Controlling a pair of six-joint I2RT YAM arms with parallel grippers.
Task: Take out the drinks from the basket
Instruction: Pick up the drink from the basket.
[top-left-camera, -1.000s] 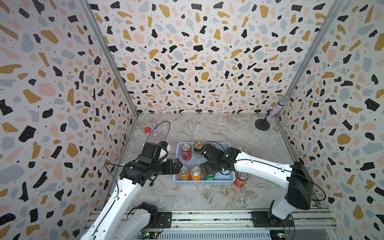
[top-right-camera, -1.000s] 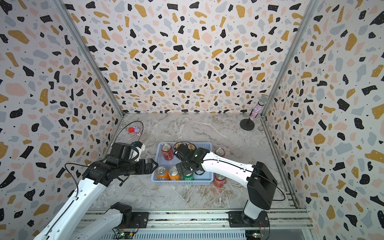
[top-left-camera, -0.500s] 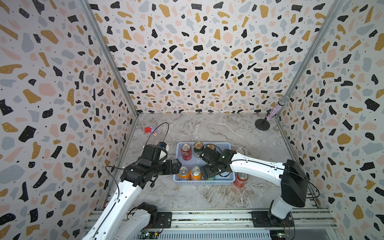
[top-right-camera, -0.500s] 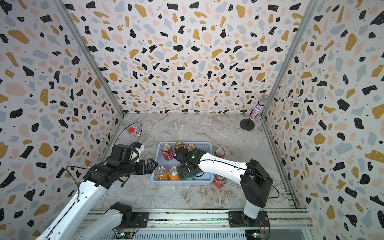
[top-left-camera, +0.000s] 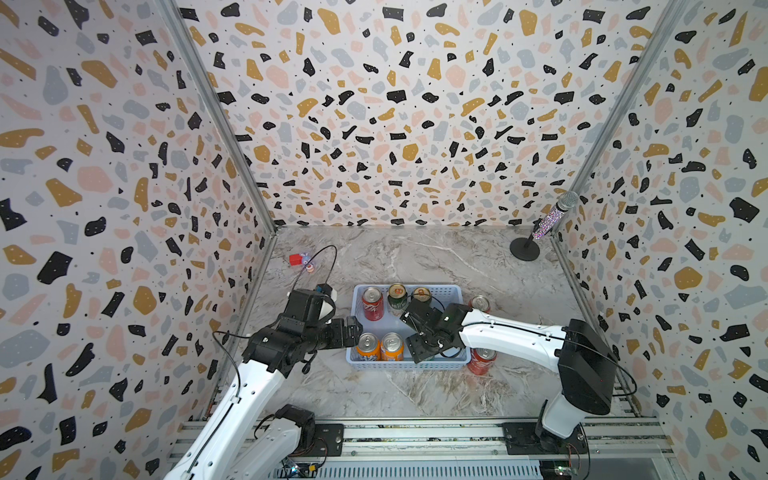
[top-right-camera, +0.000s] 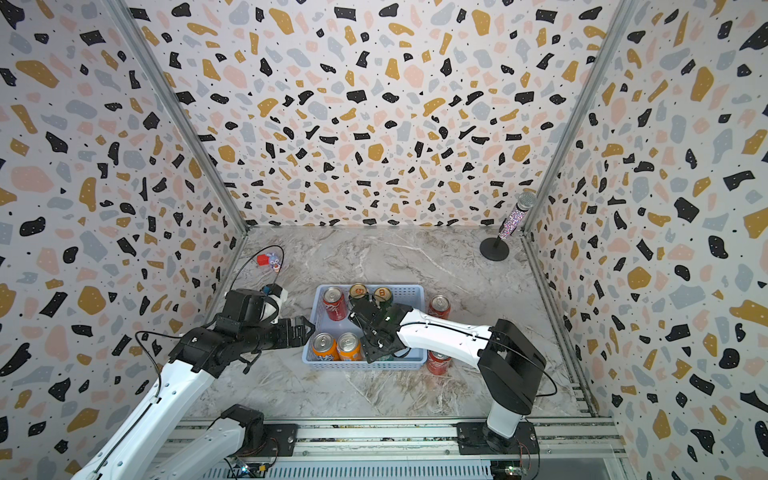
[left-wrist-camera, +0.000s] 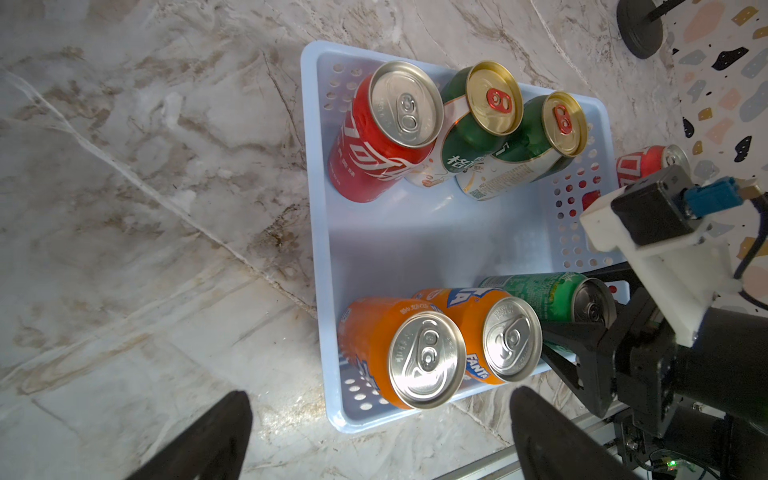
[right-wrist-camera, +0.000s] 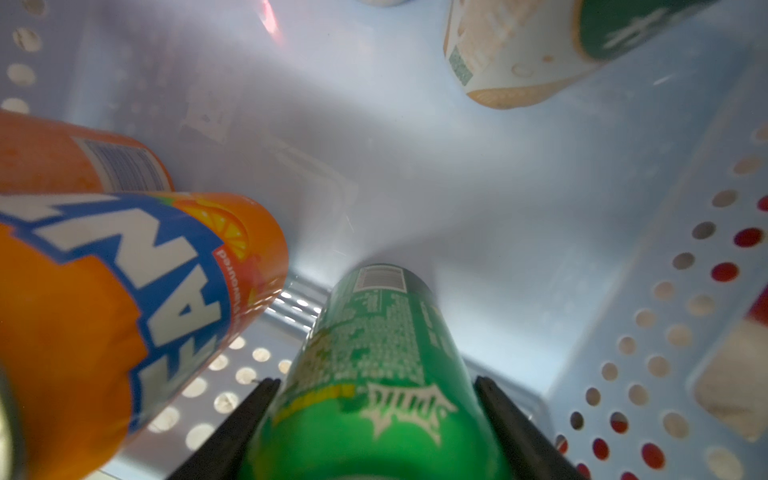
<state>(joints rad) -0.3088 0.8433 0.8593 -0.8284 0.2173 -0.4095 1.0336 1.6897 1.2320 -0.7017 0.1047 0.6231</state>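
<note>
Standing upright, bright green can (right-wrist-camera: 374, 353), white lettering

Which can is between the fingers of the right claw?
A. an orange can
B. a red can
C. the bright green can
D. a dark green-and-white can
C: in the right wrist view the right claw lies against both sides of the bright green can.

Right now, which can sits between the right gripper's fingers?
The bright green can, beside the orange cans in the basket; only it has the right gripper's fingers against its sides.
</note>
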